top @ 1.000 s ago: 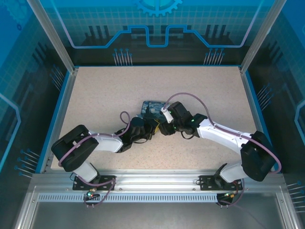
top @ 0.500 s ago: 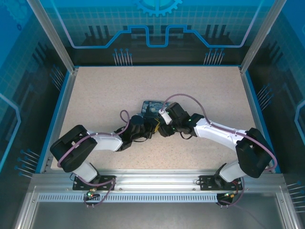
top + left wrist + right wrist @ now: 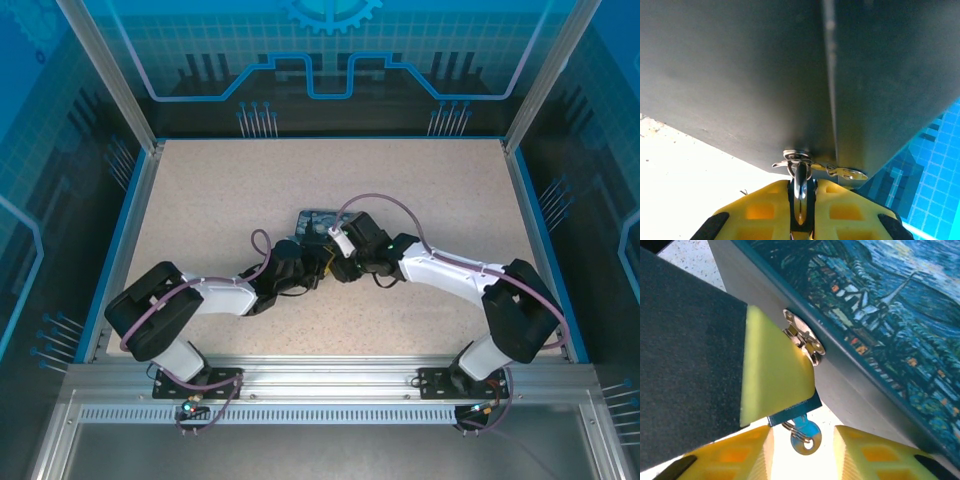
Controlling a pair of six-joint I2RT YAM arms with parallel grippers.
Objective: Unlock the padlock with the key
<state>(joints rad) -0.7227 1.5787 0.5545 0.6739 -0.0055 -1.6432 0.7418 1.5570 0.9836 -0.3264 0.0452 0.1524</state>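
The padlock (image 3: 794,413), a small blue body, hangs from the metal hasp (image 3: 802,340) on the side of the Starry Night box (image 3: 890,315). My left gripper (image 3: 802,184) is shut on the padlock, whose shiny edge (image 3: 800,176) shows between the yellow fingers (image 3: 765,205). The key (image 3: 805,436) sticks out of the padlock's underside with a ring through its head. My right gripper (image 3: 804,452) is open, one yellow finger (image 3: 735,455) on each side of the key, not touching it. In the top view the two grippers (image 3: 318,268) (image 3: 338,266) meet at the box's near edge.
The box (image 3: 320,224) lies flat near the middle of the speckled table (image 3: 200,200). A metal plate of the hasp (image 3: 796,155) sits on the box's side. Blue walls and aluminium posts enclose the table.
My right arm has slid a little to the left, bringing its gripper closer to the left gripper and the padlock. The left arm has hardly moved.
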